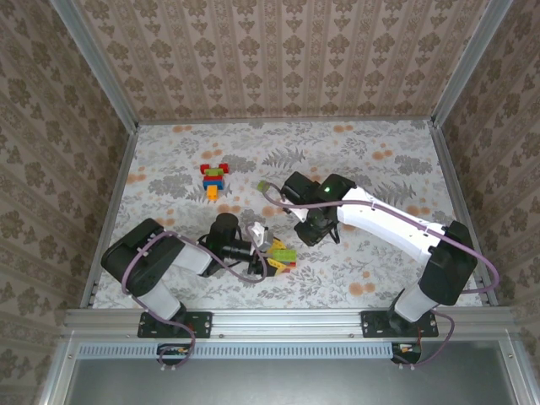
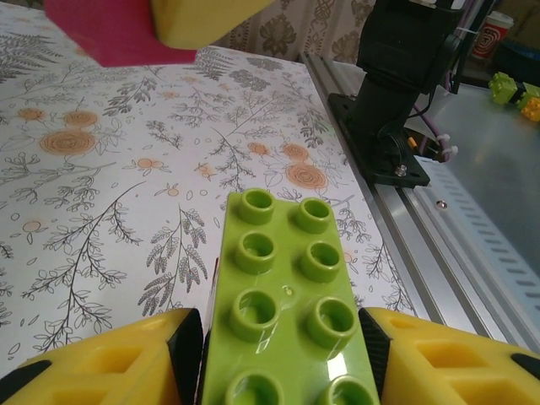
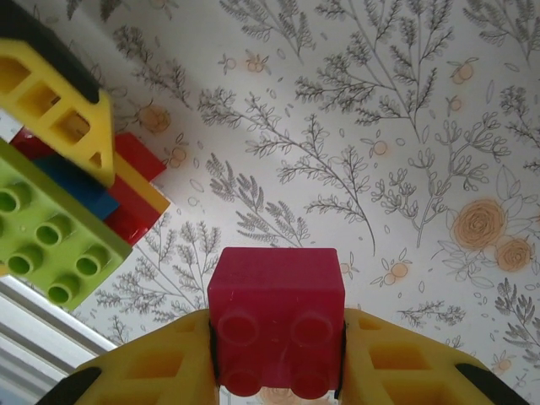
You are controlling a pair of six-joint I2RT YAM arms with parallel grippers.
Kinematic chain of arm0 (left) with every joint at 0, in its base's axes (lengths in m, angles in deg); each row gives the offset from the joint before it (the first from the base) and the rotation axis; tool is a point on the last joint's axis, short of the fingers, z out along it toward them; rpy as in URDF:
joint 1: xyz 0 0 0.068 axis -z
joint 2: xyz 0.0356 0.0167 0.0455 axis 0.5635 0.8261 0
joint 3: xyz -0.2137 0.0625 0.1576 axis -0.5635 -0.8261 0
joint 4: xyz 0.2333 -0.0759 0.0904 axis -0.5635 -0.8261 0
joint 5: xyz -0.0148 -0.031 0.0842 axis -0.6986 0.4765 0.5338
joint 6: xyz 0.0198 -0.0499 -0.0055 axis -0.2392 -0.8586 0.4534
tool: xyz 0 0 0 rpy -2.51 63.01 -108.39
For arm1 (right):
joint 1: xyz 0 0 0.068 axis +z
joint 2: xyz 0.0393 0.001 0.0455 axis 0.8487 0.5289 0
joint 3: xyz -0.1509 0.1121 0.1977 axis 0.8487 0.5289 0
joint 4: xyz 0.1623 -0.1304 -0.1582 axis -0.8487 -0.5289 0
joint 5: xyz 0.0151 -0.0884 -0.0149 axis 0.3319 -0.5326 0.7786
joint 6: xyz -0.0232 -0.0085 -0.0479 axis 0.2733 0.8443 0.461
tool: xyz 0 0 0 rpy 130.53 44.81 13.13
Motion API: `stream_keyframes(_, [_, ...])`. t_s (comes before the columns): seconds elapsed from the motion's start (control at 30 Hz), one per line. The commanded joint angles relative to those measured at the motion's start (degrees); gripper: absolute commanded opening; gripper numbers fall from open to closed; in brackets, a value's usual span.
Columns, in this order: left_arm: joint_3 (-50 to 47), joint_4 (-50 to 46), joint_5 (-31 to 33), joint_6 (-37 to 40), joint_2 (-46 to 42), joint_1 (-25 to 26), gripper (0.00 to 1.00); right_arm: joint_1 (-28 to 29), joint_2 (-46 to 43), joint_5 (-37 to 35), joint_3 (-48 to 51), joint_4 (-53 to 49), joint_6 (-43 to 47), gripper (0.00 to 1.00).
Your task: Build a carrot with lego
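Flowery tablecloth (image 1: 380, 169), wallpaper (image 1: 295, 59) all round. Left gripper (image 2: 283, 363) looks clamped on a light green brick (image 2: 283, 287) near the front edge, seemingly sitting atop some red bricks (image 3: 135, 154). Right gripper (image 3: 277, 354) pinches a magenta brick (image 3: 277, 295) close beside it. Colourful stack (image 1: 213, 180) sits further back, well apart.

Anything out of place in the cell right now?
Yes: a light green brick and a yellow brick lie off the floral table, on the grey surface past the aluminium rail, away from the work area. Nothing else stands out.
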Motion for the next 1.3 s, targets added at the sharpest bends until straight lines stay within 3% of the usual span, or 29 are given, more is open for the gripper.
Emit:
stream_keyframes(0.0, [1.26, -0.36, -1.64, 1.8, 1.12, 0.32, 0.51, 0.9, -0.35, -1.47, -1.49, -3.75, 2.1, 0.29])
stream_keyframes(0.37, [2.55, -1.84, -1.61, 2.95, 2.32, 0.43, 0.36, 4.53, -3.15, -2.56, -0.61, -4.76, 7.56, 0.29])
stream_keyframes(0.6, [1.79, -5.73, 4.38, 5.92, 0.46, 1.32, 0.32, 5.92, -4.5, -2.31, 0.56, -2.71, 10.74, 0.29])
stream_keyframes(0.83, [0.9, -8.32, 20.19, 9.05, -1.17, 5.0, 0.24, 5.88, 3.63, -3.1, -6.28, -8.67, -3.13, 0.25])
stream_keyframes(1.27, [1.08, -7.86, 21.67, 9.63, -0.08, 5.51, 0.2, 6.04, -1.59, -1.38, -0.69, -0.85, -26.89, 0.22])
